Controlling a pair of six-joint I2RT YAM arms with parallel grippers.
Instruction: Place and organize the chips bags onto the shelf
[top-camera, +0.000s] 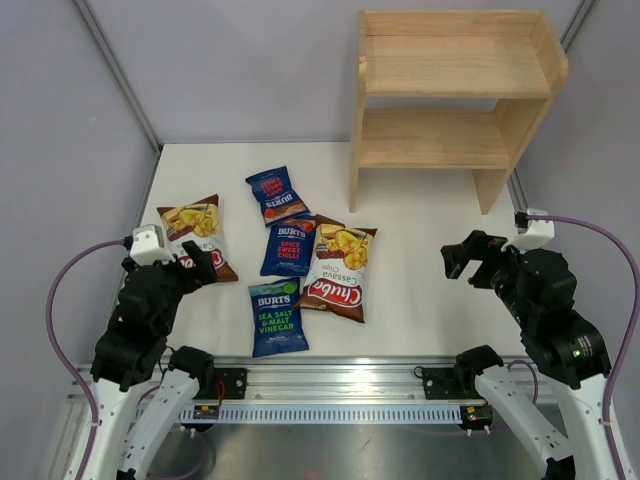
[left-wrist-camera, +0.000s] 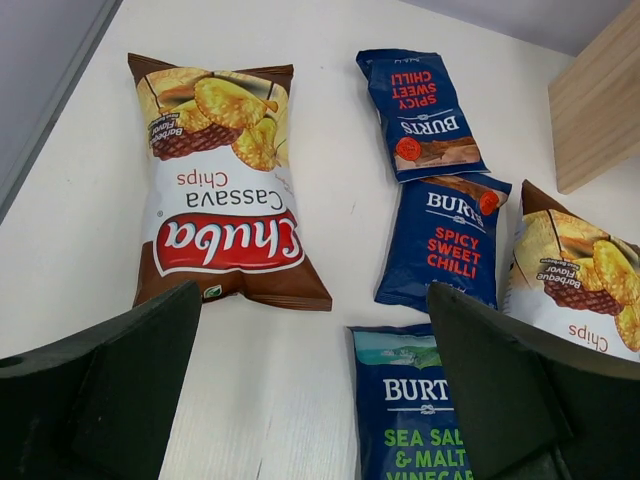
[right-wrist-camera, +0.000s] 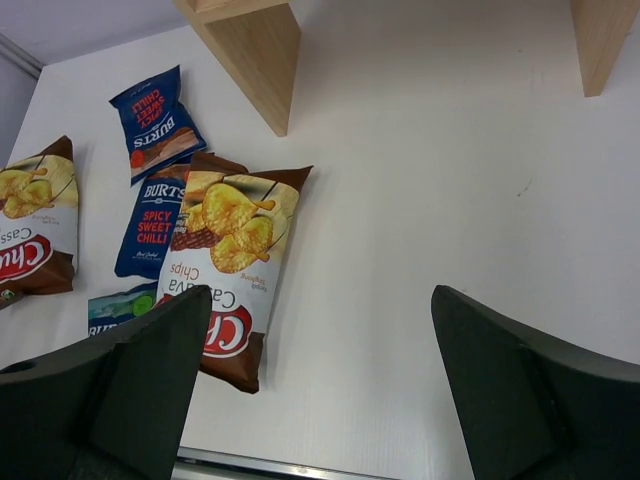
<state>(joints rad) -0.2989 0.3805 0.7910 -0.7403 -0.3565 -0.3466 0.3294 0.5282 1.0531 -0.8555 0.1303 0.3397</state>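
White table (top-camera: 420, 250): five chips bags (top-camera: 338, 267) flat, left-centre; shelf (top-camera: 450, 140) standing far right.

bright even overhead light, soft faint shadows; slight glare on bags (left-wrist-camera: 225, 190); near tool fingers (right-wrist-camera: 130, 390) blurred.
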